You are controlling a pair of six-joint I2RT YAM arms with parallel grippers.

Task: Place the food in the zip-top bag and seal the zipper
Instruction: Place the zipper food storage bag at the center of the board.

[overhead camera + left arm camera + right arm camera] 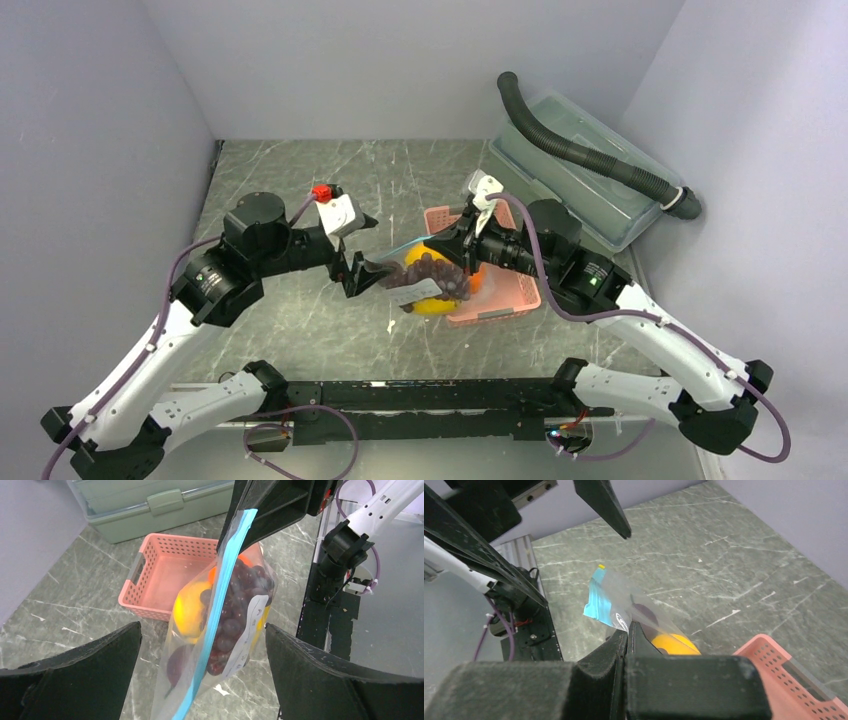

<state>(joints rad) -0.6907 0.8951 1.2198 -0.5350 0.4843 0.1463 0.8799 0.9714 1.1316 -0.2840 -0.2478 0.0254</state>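
Note:
The zip-top bag hangs in the air just left of the basket, with my right gripper shut on its upper edge. Through the clear plastic I see dark purple grapes, a yellow fruit, a bit of orange and a dark round fruit. The blue zipper runs down the bag's edge and shows again in the right wrist view. My left gripper is open, one finger on each side of the bag's lower half, neither touching it.
A pink slotted basket sits on the marble table right of the bag. At the back right stands a clear lidded storage box with a black corrugated hose across it. Grey walls close in left, back and right.

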